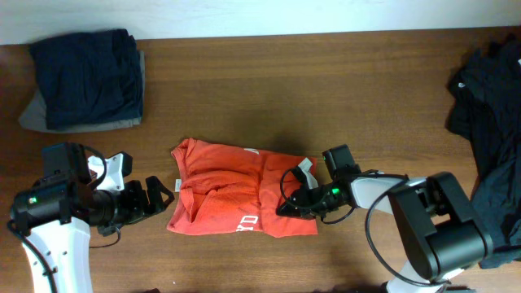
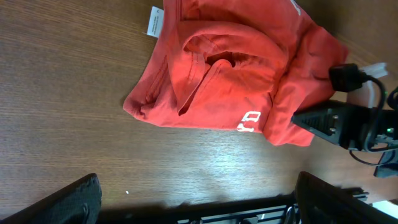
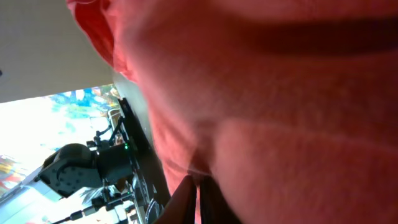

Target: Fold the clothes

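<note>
Blocked at lower centre by a crumpled orange-red fabric T-shirt (image 1: 232, 195), with the black right gripper (image 1: 285, 203) resting on its right part (pressed close against the lens in the right wrist view). Hemmed in at upper left by a folded navy and grey fabric stack (image 1: 85, 77), and along the right edge by a dark heap of garments (image 1: 488, 106). Free across the upper middle: bare brown wooden table (image 1: 309, 89). Narrow bare strip between shirt and spread-jawed left gripper (image 1: 167, 195).

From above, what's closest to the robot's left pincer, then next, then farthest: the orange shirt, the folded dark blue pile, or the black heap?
Measured from the left pincer, overhead view:
1. orange shirt: right beside it, mid-table.
2. folded dark blue pile: back left corner.
3. black heap: far across, at the right edge.
</note>
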Robot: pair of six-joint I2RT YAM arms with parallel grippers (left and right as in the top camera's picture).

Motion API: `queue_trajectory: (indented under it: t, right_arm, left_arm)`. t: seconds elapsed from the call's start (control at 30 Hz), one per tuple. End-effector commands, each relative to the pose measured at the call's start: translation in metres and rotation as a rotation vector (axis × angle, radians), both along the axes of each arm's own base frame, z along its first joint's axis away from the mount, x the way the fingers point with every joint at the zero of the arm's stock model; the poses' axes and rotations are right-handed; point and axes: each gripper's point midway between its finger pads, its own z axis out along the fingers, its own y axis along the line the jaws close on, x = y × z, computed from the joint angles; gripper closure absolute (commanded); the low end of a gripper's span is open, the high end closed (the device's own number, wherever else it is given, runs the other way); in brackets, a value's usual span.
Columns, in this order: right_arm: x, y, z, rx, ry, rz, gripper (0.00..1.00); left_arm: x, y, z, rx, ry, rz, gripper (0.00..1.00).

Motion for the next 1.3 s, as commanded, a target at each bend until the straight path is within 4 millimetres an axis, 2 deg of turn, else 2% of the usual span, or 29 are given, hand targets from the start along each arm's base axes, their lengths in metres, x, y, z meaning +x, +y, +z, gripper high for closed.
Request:
queue_trajectory:
  t: [0.0, 0.1, 0.23, 0.3, 0.4, 0.47, 0.53, 0.57, 0.6, 0.67, 0.73, 0.77, 0.83, 0.97, 1.17, 1.27]
  right_arm:
    - [-0.010, -0.007, -0.026, -0.070, 0.086, -0.020, 0.91]
    - [-0.012, -0.011, -0.040, -0.110, 0.108, -0.026, 0.96]
    - [-0.006, -0.009, -0.033, -0.102, 0.092, -0.034, 0.96]
    - [0.001, -0.005, -0.022, -0.081, 0.065, -0.038, 0.96]
    - [0.013, 0.000, 0.005, -0.042, 0.005, -0.037, 0.96]
    - [0.021, 0.002, 0.026, -0.029, -0.036, -0.037, 0.91]
    - [0.029, 0.003, 0.046, -0.029, -0.082, -0.043, 0.77]
    - [0.033, 0.003, 0.055, -0.042, -0.105, -0.050, 0.65]
    - [0.038, 0.001, 0.063, -0.061, -0.127, -0.059, 0.47]
    - [0.047, -0.004, 0.080, -0.119, -0.175, -0.081, 0.24]
    - [0.054, -0.011, 0.098, -0.185, -0.213, -0.110, 0.06]
    - [0.057, -0.015, 0.106, -0.213, -0.229, -0.122, 0.02]
    - [0.062, -0.023, 0.120, -0.280, -0.252, -0.148, 0.01]
    - [0.067, -0.042, 0.133, -0.410, -0.277, -0.194, 0.01]
    - [0.058, -0.047, 0.129, -0.447, -0.261, -0.164, 0.01]
    - [0.052, -0.049, 0.126, -0.458, -0.266, -0.125, 0.01]
  left_arm:
    - [0.000, -0.001, -0.002, -0.002, 0.000, -0.015, 0.01]
    - [0.000, -0.001, -0.002, -0.003, 0.002, -0.015, 0.01]
    - [-0.001, -0.002, -0.002, -0.004, 0.006, -0.015, 0.01]
    - [-0.001, -0.002, -0.002, -0.004, 0.005, -0.015, 0.01]
    - [-0.001, -0.002, -0.002, -0.003, 0.004, -0.015, 0.01]
    - [0.000, -0.001, -0.002, -0.002, 0.001, -0.015, 0.01]
    - [0.002, -0.001, -0.001, 0.001, -0.008, -0.015, 0.01]
    - [0.004, 0.000, -0.001, 0.003, -0.016, -0.015, 0.01]
    - [0.005, 0.000, -0.001, 0.005, -0.023, -0.015, 0.01]
    - [0.009, 0.001, -0.003, 0.009, -0.035, -0.015, 0.01]
    - [0.010, 0.002, -0.008, 0.009, -0.037, -0.015, 0.01]
    - [0.011, 0.002, -0.011, 0.008, -0.034, -0.015, 0.01]
    - [0.012, 0.002, -0.021, 0.004, -0.020, -0.015, 0.01]
    - [0.023, 0.005, -0.046, -0.003, -0.012, -0.016, 0.01]
    - [0.057, -0.010, -0.075, -0.151, -0.072, -0.043, 0.02]
    - [0.072, -0.010, -0.089, -0.181, -0.076, -0.047, 0.04]
